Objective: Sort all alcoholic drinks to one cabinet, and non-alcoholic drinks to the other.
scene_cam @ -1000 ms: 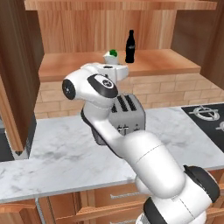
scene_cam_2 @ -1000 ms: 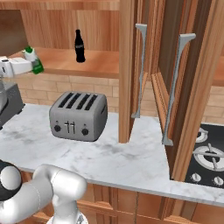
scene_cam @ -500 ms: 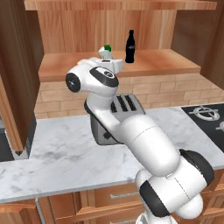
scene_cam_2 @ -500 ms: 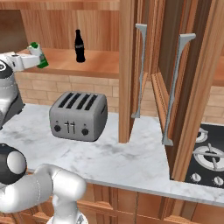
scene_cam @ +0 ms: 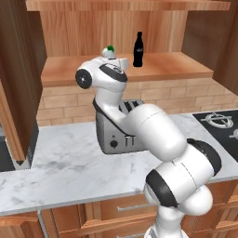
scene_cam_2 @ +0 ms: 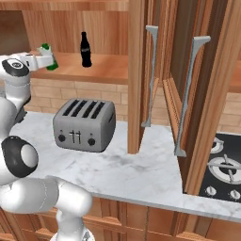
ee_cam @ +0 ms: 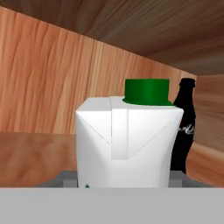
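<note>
Two drinks belong here: the gripper grasps the carton just over the open cabinet's shelf, beside the cola bottle. Lower it flat and upright, apart from the bottle, then let go.

The white robot arm with dark joints rises from its base low in the left base view. It bends up and back, away from the camera. A big round white elbow sits in the middle. Above it, a thinner white part climbs to a round dark joint near the top. From there the hand reaches forward, high up and almost level. In the right base view the arm stands at the left edge and the hand points to the right. The two-finger gripper is closed around a small white carton with a green top. The carton sits upright between the fingers.
</note>
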